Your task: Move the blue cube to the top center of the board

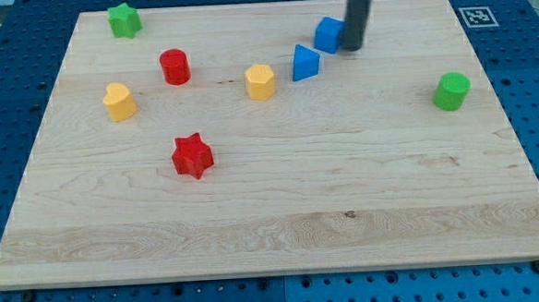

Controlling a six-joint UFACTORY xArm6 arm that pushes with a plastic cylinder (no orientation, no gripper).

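Bench (272, 197): pale wood board lying on a blue pegboard, with eight blocks scattered across its upper half.
Rod: a dark shaft drops in from the view's top, and my tip (351, 48) sits right against the view's right side of the blue cube.
Fingers: there are none on this rig, just the bare rod, so nothing is spread or pinched.
Blue cube (329, 34): near the top edge, a little right of centre. It is small, bright blue and turned slightly, so a corner faces the viewer.
Blue triangular block (305, 62): just below-left of the cube, near it but apart.
Risk, spin: contact looks off-centre on a rotated cube, so I judge a leftward shove could twist it and let it slip past my tip.
Risk, collision: a push angled downward could drive the cube into the blue triangular block, with the yellow block (260, 81) further along.
Risk, edge: the top edge is near, so too much upward push might send it off the board.
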